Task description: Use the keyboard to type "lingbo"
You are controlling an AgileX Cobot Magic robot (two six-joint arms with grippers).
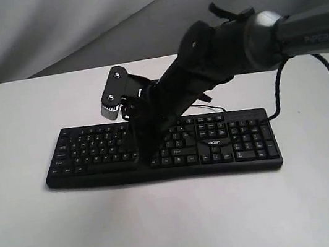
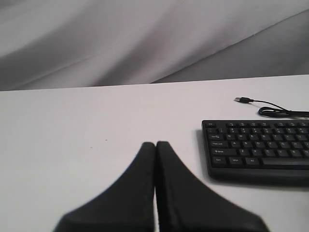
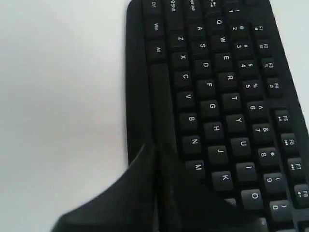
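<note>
The white table (image 1: 169, 229) has plenty of bare surface across the lower part of the exterior frame and out to the left. Its far edge meets a grey draped cloth (image 1: 43, 30) along the top. The keyboard (image 1: 93, 150) lies in the middle of that frame, its long side running left to right and its number pad towards the right. It is flat and black, with white legends and a small white logo near the arrow keys. The right arm comes in from the upper right and reaches across the middle, and the right claw (image 1: 147, 157) points down at the keyboard's near edge, left of centre. In its own wrist view the right claw (image 3: 155, 150) is clenched with nothing between the fingers. The tip is over the space bar beside the N and M keys of the keyboard (image 3: 217, 96), but I cannot tell whether it touches. The left claw (image 2: 155, 145) is clenched too, empty, over bare table, apart from the Ctrl end of the keyboard (image 2: 256, 150). A thin black cable (image 2: 270, 108) lies loose beyond it.
</note>
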